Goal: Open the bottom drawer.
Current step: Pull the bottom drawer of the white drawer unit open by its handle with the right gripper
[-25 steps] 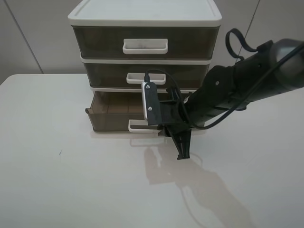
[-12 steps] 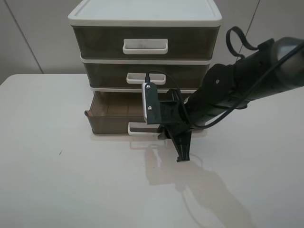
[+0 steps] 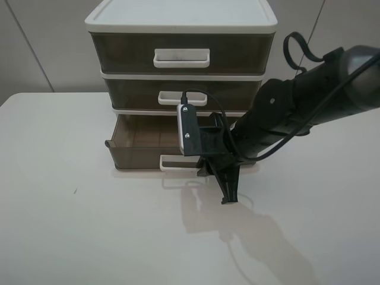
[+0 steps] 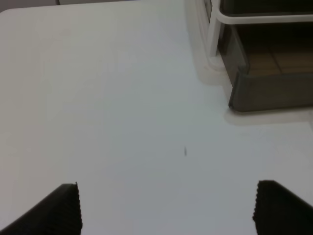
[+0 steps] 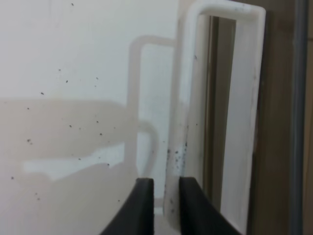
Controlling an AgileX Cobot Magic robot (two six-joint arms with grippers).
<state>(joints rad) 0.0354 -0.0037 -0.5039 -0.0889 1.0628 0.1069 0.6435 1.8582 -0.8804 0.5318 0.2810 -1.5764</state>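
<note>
White table (image 3: 89,237) carries the drawer unit (image 3: 181,21) at its far side. I see the bottom drawer (image 3: 139,145) pulled partly out toward the near edge. My right gripper (image 5: 165,196) is nearly closed at its handle (image 5: 244,98). My left gripper (image 4: 168,210) is spread, well left of it.

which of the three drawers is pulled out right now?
The bottom drawer: its front juts forward of the white frame, inside exposed. The middle drawer and top drawer sit flush.
</note>
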